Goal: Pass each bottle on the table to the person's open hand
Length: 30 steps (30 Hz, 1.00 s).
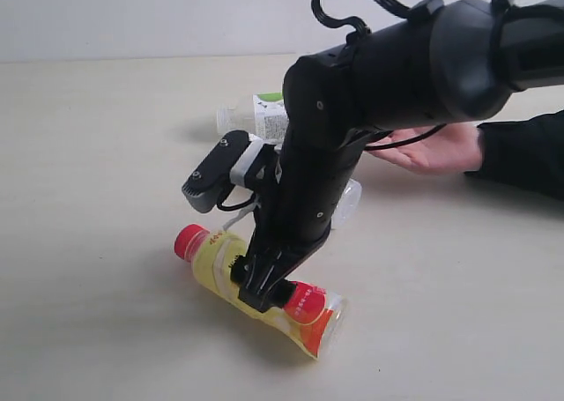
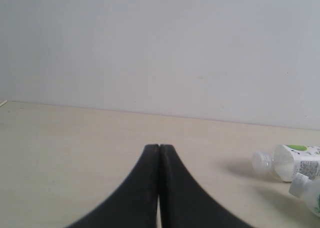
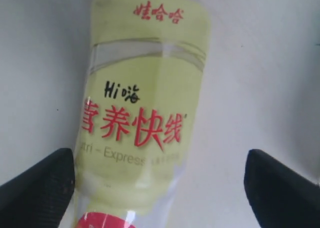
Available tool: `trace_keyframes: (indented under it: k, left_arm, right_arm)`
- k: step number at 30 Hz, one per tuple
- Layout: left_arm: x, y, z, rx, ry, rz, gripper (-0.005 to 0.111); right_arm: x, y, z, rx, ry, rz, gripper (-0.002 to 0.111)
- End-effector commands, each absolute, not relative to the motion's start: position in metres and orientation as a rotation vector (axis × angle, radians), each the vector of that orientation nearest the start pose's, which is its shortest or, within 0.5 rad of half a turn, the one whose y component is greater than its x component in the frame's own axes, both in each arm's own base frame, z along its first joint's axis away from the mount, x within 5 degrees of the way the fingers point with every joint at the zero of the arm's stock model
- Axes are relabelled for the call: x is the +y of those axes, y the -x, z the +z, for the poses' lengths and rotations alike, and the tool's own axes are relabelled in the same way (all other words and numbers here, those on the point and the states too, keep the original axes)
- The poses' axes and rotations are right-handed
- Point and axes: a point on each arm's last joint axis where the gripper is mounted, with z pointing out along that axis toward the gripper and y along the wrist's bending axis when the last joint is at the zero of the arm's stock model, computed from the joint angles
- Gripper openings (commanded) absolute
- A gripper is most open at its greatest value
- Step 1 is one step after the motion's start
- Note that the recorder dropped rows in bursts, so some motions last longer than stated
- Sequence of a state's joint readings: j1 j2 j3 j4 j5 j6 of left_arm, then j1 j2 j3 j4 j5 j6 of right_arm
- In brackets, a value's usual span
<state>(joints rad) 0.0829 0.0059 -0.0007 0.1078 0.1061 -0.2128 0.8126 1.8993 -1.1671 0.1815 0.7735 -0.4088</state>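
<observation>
Right jaws spread wide, yellow-labelled bottle (image 3: 140, 112) lying between them; left jaws closed.

on the table (image 1: 79, 242) the yellow-labelled bottle (image 1: 210, 262) lay at the front. behind it lay the middle bottle (image 1: 350, 200), the rear bottle (image 1: 260, 117) farther back, and the person's hand (image 1: 427, 150) to the right.

The yellow-labelled bottle (image 1: 211, 264) is glossy plastic, the table (image 1: 88, 242) smooth matt wood-look, the right gripper (image 3: 157, 160) matt black
</observation>
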Motion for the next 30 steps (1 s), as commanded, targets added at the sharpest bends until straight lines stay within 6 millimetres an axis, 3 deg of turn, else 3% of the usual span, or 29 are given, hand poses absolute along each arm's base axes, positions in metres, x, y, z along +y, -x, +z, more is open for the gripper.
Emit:
trace_keyframes:
  k: [1, 19, 21, 26, 30]
  left_arm:
    - [0.006, -0.056, 0.204, 1.575, 0.153, -0.010, 0.000]
    - [0.006, -0.056, 0.204, 1.575, 0.153, -0.010, 0.000]
    - [0.006, -0.056, 0.204, 1.575, 0.153, -0.010, 0.000]
    - [0.006, -0.056, 0.204, 1.575, 0.153, -0.010, 0.000]
    - [0.006, -0.056, 0.204, 1.575, 0.153, -0.010, 0.000]
  right_arm:
    - [0.271, -0.240, 0.149, 2.533, 1.581, 0.250, 0.087]
    - [0.272, -0.240, 0.125, 2.547, 1.671, 0.251, 0.085]
    - [0.272, -0.238, 0.125, 2.568, 1.667, 0.267, 0.073]
    - [0.269, -0.233, 0.126, 2.635, 1.697, 0.276, 0.002]
    - [0.270, -0.229, 0.141, 2.655, 1.621, 0.342, 0.000]
